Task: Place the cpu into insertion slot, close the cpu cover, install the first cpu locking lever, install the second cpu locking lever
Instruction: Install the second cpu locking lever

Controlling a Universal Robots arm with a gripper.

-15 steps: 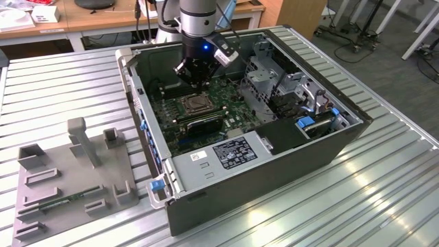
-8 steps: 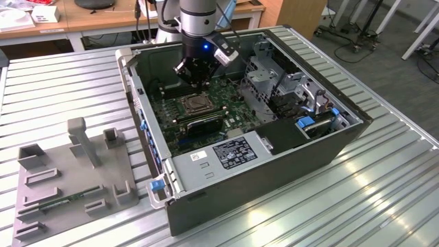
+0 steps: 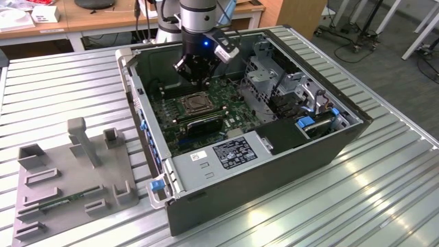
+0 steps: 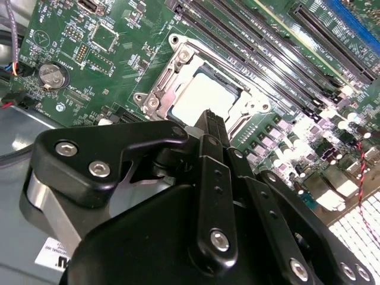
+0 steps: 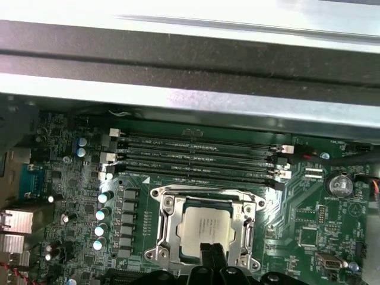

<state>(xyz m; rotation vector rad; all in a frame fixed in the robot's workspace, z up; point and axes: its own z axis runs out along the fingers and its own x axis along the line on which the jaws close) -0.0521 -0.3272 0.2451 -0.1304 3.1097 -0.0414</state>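
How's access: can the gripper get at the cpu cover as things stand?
Probably yes. The gripper hangs close above the cpu cover, which lies flat around the cpu, with nothing between them. The memory slots beside it sit low, and the case is open on top.

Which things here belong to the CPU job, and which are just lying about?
Job:
cpu
cover, lying flat over the cpu
claw, over the cpu

Lying about:
memory slots
coin battery
power supply
grey fixture, beside the case
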